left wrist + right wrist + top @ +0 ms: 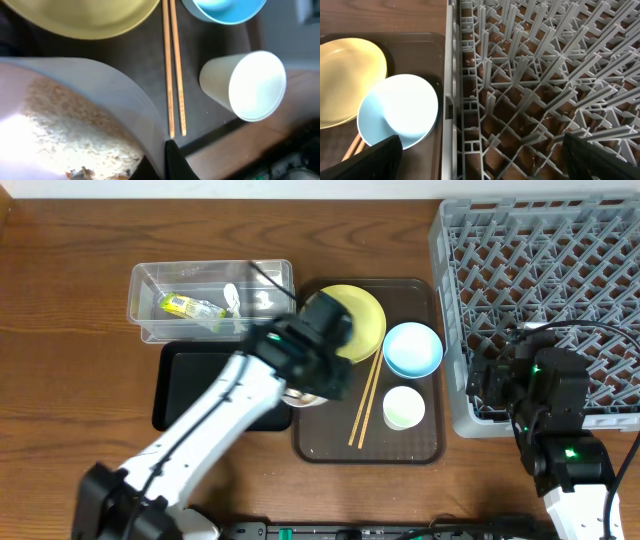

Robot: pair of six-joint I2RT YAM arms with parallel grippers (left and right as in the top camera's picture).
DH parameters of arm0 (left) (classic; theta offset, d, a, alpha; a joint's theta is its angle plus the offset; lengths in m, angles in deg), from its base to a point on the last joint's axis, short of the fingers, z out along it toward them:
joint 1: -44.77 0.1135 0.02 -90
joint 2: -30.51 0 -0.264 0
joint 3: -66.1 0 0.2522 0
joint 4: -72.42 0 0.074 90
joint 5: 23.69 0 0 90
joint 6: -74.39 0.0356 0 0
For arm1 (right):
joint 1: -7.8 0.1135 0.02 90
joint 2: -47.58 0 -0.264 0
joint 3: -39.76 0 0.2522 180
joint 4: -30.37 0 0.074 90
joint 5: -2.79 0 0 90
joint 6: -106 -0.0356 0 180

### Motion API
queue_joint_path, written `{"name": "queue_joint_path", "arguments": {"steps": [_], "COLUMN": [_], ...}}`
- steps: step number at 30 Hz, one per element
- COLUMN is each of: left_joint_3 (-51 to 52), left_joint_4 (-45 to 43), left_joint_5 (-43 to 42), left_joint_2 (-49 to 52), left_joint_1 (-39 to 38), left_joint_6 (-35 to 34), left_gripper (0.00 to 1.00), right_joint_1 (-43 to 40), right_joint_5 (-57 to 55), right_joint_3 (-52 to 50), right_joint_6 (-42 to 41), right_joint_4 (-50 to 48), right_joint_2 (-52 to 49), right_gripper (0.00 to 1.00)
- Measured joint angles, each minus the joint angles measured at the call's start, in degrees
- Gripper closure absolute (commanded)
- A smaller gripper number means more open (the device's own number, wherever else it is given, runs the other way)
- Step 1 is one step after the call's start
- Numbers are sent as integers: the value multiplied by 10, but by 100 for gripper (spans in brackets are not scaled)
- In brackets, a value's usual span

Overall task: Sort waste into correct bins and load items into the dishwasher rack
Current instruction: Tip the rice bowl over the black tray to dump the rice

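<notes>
- Left gripper: closed. In the wrist view one dark finger sits right at the rim of the white bowl, so it looks clamped on that rim.
- White bowl: at the left end of the brown tray, mostly hidden under the left arm in the overhead view. It has rice inside, spread on the bottom.
- Right gripper: jaws wide apart, nothing between them. It hovers over the front-left corner of the rack.
- Rack: at the right side of the table, just beside the brown tray. No dishes visible in it.
- Yellow plate: at the back of the brown tray, partly under the left arm.
- Blue bowl: to the right of the plate, near the rack's wall.
- White cup: in front of the blue bowl, upright.
- Chopsticks: side by side on the tray, betw. white bowl and cup.
- Clear tub: left of the tray, at the back. The wrapper and the white scrap lie in it.
- Black tray: just in front of the tub, partly covered by the arm.
</notes>
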Motion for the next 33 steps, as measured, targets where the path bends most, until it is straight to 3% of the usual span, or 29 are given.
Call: {"name": "queue_joint_path", "arguments": {"steps": [7,20,26,33], "left_joint_3": [33,200,217,217], "left_joint_4": [27,24,23,22], "left_joint_5": [-163,-490,-594,-673], "left_joint_2": [-4,9,61,115], "left_joint_1": [146,414,489,537], "left_joint_6": [117,325,332,251], "left_gripper": [94,94,94,94], "right_joint_1": [0,0,0,0], "right_joint_5": [0,0,0,0], "right_joint_3": [0,0,0,0], "right_joint_6": [0,0,0,0], "right_joint_4": [0,0,0,1], "right_joint_2": [0,0,0,0], "right_gripper": [1,1,1,1]}}
